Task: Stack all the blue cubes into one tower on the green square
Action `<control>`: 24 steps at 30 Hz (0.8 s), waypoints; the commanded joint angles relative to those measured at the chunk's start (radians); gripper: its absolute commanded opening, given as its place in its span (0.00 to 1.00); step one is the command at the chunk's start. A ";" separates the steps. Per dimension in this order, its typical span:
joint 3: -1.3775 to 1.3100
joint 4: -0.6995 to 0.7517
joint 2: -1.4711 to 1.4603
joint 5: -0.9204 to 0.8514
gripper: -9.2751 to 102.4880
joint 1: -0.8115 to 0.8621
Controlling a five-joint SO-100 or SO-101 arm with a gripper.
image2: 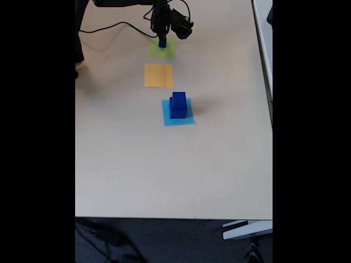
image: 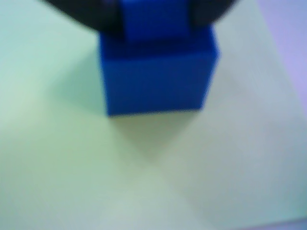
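In the blurred wrist view a blue cube (image: 156, 79) stands on the green square (image: 96, 167). A smaller blue cube (image: 154, 19) rests on its top. My gripper (image: 156, 24) comes in from the top edge, its dark fingers (image: 103, 17) pressed against both sides of the smaller cube. The fixed view shows the gripper (image2: 162, 39) at the far end of the table, over the green square (image2: 163, 50), with blue (image2: 162, 43) between its fingers. More blue cubes (image2: 177, 105) stand stacked on a light blue square (image2: 186, 119) mid-table.
An orange square (image2: 158, 75) lies between the green one and the light blue one. A black cable (image2: 109, 27) runs across the far left of the beige table (image2: 164, 175). The arm (image2: 175, 22) reaches in from the left at the far end.
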 commanded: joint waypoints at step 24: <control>-0.041 -0.009 0.020 -0.023 0.22 -0.009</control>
